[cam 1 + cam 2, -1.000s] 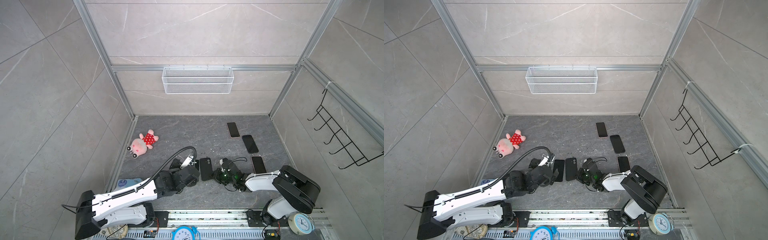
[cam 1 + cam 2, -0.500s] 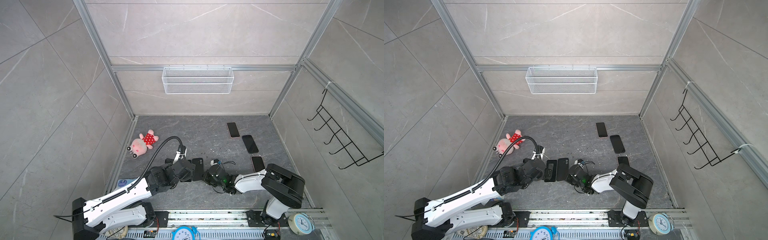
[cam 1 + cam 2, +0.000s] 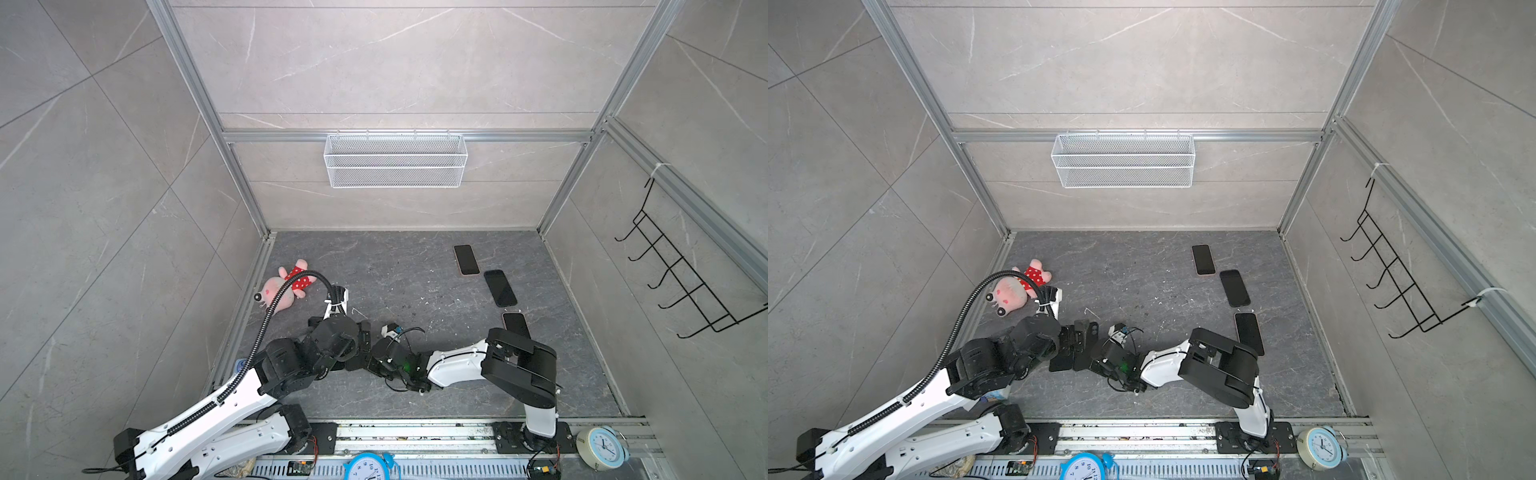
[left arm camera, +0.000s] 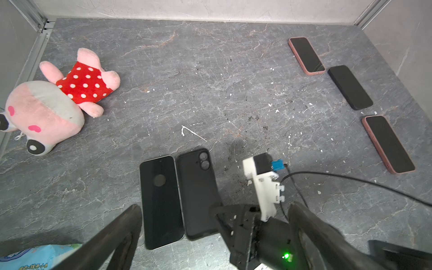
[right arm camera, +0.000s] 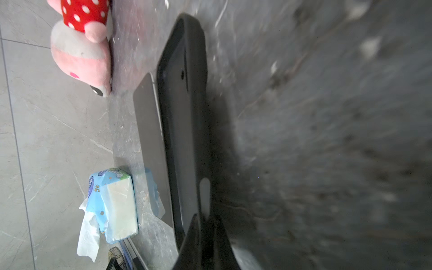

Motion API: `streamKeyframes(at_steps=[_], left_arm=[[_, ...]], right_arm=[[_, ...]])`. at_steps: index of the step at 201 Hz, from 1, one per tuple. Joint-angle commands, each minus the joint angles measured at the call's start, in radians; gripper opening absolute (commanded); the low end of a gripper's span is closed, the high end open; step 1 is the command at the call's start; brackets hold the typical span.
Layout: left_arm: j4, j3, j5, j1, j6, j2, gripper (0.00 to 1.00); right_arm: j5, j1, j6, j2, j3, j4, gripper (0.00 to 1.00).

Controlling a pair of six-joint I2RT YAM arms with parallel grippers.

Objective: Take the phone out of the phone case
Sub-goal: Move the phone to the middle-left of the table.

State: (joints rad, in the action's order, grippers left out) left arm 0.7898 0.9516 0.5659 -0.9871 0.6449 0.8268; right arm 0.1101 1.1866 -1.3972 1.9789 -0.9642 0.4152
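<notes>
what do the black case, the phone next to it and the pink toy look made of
Phone case: probably silicone or soft plastic; matte black, no glare, rounded lip.
Phone: glass front, glossy with faint reflections; pale rim, maybe metal.
Pink toy: plush fabric, fuzzy nap, red dotted cloth dress.

— Just ahead of the left gripper?
— The phone is smooth and glossy, glass-like; the phone case is matt, rubbery-looking plastic.
— Farther out from it?
— A plush toy of soft cloth, and a floor of matt, veined stone.
</notes>
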Motion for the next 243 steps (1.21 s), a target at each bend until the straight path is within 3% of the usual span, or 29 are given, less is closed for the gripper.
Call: streamKeyframes(at_steps=[1,7,34,84,113,144,175,206,243], left_arm=[[0.028,0.03,0.012,0.006,0.016,-0.028,1.0],[0.028,0.029,0.011,0.007,0.017,-0.032,1.0],[0.026,0.03,0.006,0.006,0.02,-0.033,1.0],[0.02,0.035,-0.004,0.005,0.021,-0.022,1.0],[0.021,0.041,-0.008,0.007,0.024,-0.01,1.0],[-0.025,0.03,-0.038,0.006,0.006,-0.009,1.0],[-0.153,-0.012,-0.142,0.007,-0.057,-0.022,1.0],[-0.326,-0.067,-0.282,0.011,-0.085,0.022,1.0],[-0.454,-0.091,-0.384,0.019,-0.083,0.098,1.0]], right_arm=[[0.025,0.013,-0.018,0.032,-0.045,-0.06,0.0],[0.026,0.018,-0.013,0.031,-0.055,-0.075,0.02],[0.017,0.022,0.013,0.018,-0.067,-0.118,0.35],[0.052,0.021,0.114,-0.08,-0.062,-0.29,0.58],[0.09,0.016,0.195,-0.163,-0.054,-0.412,0.83],[0.151,-0.001,0.338,-0.31,-0.03,-0.566,0.89],[0.262,-0.071,0.546,-0.524,-0.033,-0.864,0.97],[0.356,-0.25,0.713,-0.654,-0.092,-1.187,0.99],[0.341,-0.541,0.781,-0.778,-0.018,-1.249,0.99]])
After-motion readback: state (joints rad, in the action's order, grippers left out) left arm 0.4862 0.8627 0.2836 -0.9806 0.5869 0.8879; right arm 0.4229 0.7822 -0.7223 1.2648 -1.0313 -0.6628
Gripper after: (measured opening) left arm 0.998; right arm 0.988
